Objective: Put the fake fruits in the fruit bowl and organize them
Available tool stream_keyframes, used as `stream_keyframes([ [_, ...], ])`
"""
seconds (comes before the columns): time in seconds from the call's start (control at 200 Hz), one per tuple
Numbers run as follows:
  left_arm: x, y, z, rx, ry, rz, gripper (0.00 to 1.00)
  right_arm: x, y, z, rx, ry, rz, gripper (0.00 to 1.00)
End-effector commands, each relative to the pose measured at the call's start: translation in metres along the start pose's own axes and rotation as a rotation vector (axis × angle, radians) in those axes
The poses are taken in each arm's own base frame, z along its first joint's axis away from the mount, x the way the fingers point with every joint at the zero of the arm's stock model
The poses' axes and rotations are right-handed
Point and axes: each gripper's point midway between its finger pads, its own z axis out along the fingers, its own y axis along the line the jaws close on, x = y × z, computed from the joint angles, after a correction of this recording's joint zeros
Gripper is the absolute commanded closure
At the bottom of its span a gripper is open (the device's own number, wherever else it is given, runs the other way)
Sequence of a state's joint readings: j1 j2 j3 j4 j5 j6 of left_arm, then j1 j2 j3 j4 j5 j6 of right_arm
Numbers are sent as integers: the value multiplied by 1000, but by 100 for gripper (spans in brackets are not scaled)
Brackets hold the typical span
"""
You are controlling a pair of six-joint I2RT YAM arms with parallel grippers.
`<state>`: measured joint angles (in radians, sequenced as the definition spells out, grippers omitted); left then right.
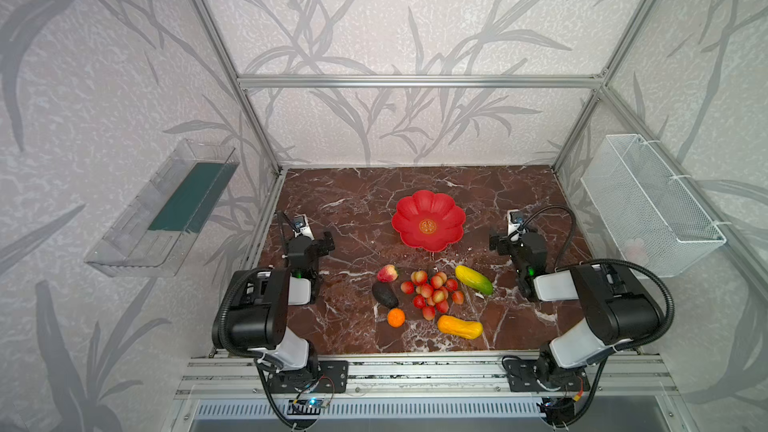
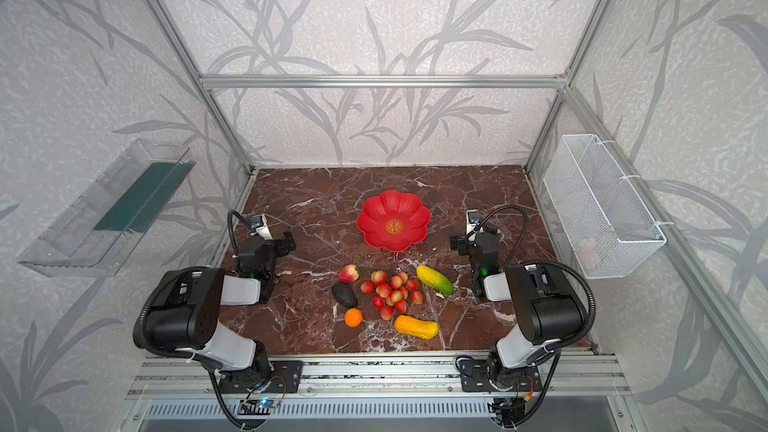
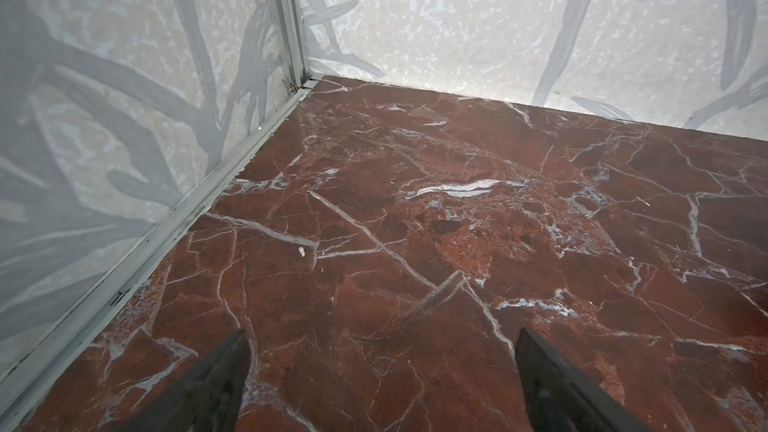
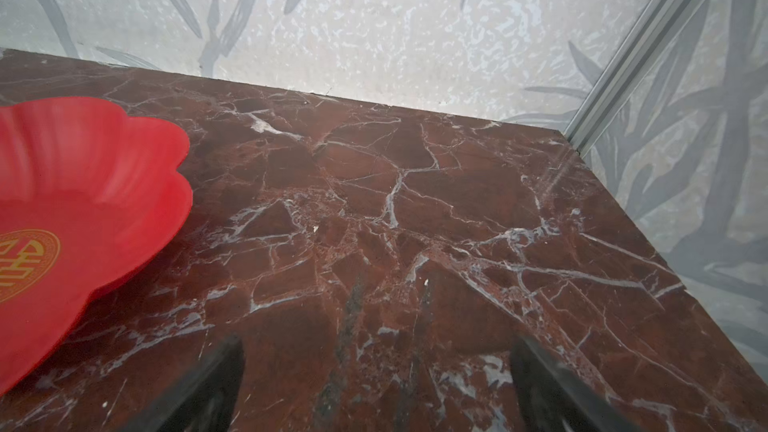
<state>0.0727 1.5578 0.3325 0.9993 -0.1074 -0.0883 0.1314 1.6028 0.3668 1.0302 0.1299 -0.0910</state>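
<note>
Nearest on the desk (image 1: 332, 326): orange-yellow oblong fruit (image 1: 460, 327), lying flat, small orange (image 1: 395, 317) to its left, apart. Just behind the small orange, close enough that contact unclear: dark avocado (image 1: 385, 294), lying slantwise. Just beside the avocado's far end: red-pink peach (image 1: 387, 273). Right of those: cluster of small red-pink balls (image 1: 432, 293), spread between avocado and yellow-green mango (image 1: 473, 280); mango tilted across, near the cluster's right edge. All six loose on the marble, none in the dish. Flanking the group, slightly farther: left hand (image 3: 382, 332), fingers (image 3: 224, 376) wide apart, gripping nothing, bare desk beneath; right hand (image 4: 378, 338) likewise spread wide, gripping nothing. Farther, mid-desk: fruit bowl (image 1: 428, 220), bright red, scalloped petal rim, gold emblem in centre, upright, well apart from the fruits, nearer the right hand than the left; its rim also visible in the right wrist view. Farthest, off the desk on the side walls: clear plastic tray (image 1: 162, 209) left, white wire-mesh basket (image 1: 648, 205) right.
</note>
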Motion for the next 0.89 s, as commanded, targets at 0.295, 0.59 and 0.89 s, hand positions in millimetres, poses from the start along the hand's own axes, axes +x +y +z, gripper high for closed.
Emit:
stream_keyframes([
  [0.295,-3,-1,2,-2,-7,6,1,3,-1,-1,1,18,11,1],
  [0.59,-4,-1,1,0,-11,5,1,1,5,-9,-15,-30,-7,1],
  [0.89,-4,-1,1,-2,-15,4,1,1,2,-5,18,-7,-13,1],
])
